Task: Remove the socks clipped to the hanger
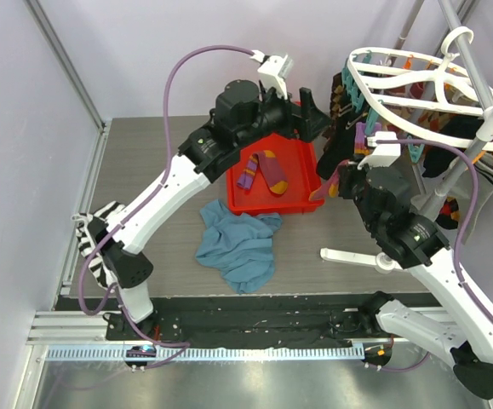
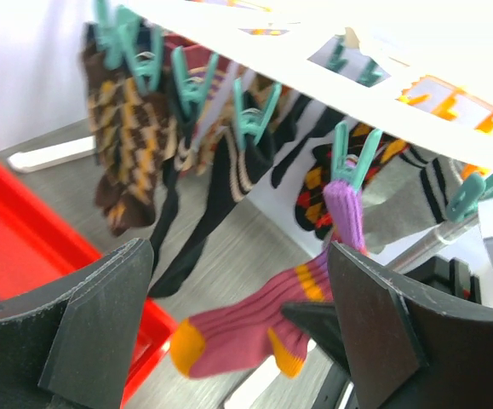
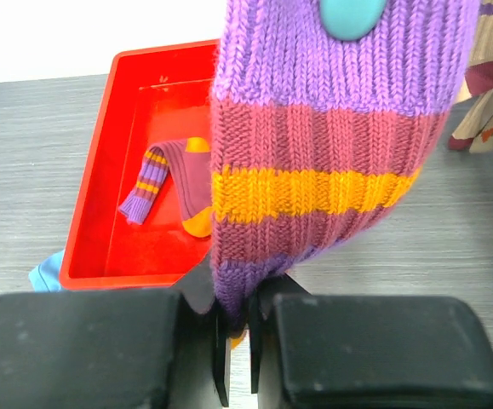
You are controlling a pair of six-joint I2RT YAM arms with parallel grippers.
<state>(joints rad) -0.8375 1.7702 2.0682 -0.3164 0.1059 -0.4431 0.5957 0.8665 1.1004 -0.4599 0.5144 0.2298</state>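
The white hanger (image 1: 416, 85) stands at the back right, and several socks hang from its teal clips. Among them are a brown argyle sock (image 2: 127, 136) and a thin dark sock (image 2: 186, 230). A purple, maroon and orange striped sock (image 3: 331, 145) hangs from one teal clip (image 2: 352, 158). My right gripper (image 3: 239, 336) is shut on that sock's lower part, just right of the red tray. My left gripper (image 2: 237, 332) is open in front of the hanger's left side, nothing between its fingers. The striped sock (image 2: 255, 328) hangs beyond them.
A red tray (image 1: 301, 204) in mid-table holds one striped sock (image 1: 263, 170). A blue cloth (image 1: 237, 243) lies in front of it. A black-and-white striped cloth (image 1: 93, 239) lies by the left arm. The hanger's white stand foot (image 1: 357, 256) lies near my right arm.
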